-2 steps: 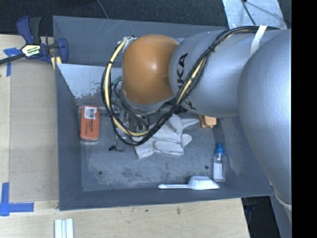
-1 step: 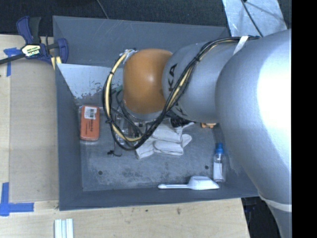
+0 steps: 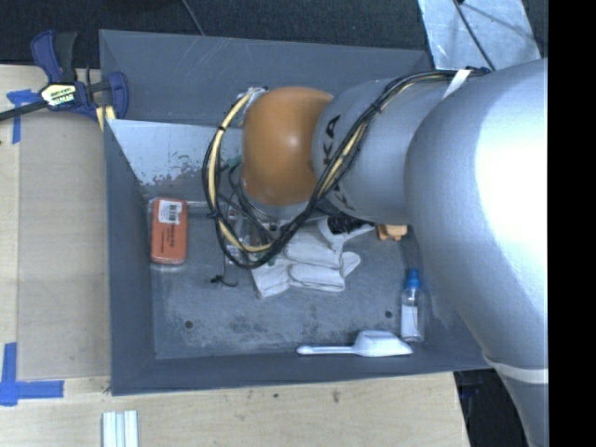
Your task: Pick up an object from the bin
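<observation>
as the arm reaches in from the right, bin: grey metal bin (image 3: 126,250), floor scuffed, a few loose things spread over it.
far left, floor: orange box (image 3: 169,234) with a white label at its top end, lying flat near the left wall, apart from everything else.
cables: black and yellow cables (image 3: 222,161) loop down the wrist's left side, between the box and the cover.
gripper: gripper (image 3: 244,236) hangs low over the bin's middle, just right of the orange box, at the left edge of the white cloth.
gripper state: cannot tell; the wrist covers it from above.
cover: rounded orange cover (image 3: 279,147) sits on the wrist, right above the gripper.
nearest thing: crumpled white cloth (image 3: 307,266), mid-bin, its upper part under the wrist.
front wall: white scoop (image 3: 358,345) lies flat, handle pointing left.
beside the arm: small orange piece (image 3: 393,233), too small to name.
right side: small clear bottle (image 3: 411,310) with a blue cap, just right of the scoop's bowl.
arm: silver arm (image 3: 466,184) covers the bin's right part.
</observation>
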Controlling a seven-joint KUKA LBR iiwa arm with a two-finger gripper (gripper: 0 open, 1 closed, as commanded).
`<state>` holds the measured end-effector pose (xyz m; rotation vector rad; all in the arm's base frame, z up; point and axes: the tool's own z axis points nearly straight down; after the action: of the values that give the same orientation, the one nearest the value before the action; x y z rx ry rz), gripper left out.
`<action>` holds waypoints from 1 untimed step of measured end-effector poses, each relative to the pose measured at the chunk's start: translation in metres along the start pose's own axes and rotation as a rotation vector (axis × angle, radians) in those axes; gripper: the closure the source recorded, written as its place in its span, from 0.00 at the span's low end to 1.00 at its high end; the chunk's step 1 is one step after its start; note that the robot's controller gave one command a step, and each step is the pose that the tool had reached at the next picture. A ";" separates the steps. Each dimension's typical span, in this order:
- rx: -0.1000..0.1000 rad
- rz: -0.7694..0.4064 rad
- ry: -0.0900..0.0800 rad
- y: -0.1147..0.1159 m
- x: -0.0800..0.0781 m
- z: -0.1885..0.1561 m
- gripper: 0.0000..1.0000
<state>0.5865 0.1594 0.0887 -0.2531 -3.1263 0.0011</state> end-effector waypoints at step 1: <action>-0.002 -0.038 -0.010 -0.018 -0.018 -0.014 0.00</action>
<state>0.6012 0.1389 0.1023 -0.1935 -3.1405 -0.0017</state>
